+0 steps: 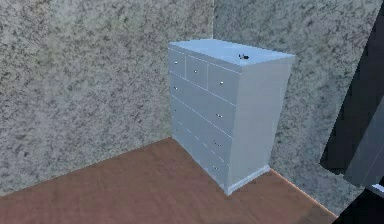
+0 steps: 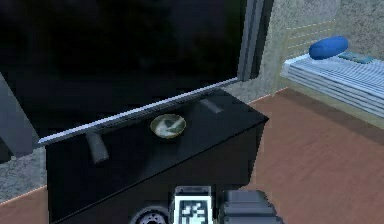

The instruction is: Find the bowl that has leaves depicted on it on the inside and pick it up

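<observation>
One large dark television (image 2: 120, 50) takes up most of the arm side view, standing on a black cabinet (image 2: 130, 175). On the cabinet's top, just under the screen's lower edge, sits the bowl (image 2: 168, 126). Its inside looks greenish, but you cannot confirm leaves. The gripper (image 2: 150, 214) is at the bottom edge, and the bowl lies almost straight up the picture from it, farther out along the reach. You cannot tell whether the gripper holds anything.
</observation>
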Robot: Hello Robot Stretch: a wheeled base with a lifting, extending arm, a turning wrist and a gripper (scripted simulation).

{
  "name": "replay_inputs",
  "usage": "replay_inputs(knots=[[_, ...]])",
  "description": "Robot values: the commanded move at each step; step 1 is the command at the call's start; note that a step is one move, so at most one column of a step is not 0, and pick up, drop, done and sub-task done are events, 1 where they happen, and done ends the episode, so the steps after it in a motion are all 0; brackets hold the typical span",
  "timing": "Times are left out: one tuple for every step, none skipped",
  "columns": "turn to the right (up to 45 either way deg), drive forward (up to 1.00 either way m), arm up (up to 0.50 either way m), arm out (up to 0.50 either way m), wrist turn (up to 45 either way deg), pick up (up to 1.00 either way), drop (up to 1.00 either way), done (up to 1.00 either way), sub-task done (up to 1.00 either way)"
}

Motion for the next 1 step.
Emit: replay_inputs(knots=[[0.0,0.0,0.0,0.5,0.0,0.0,0.0,0.0,0.0]])
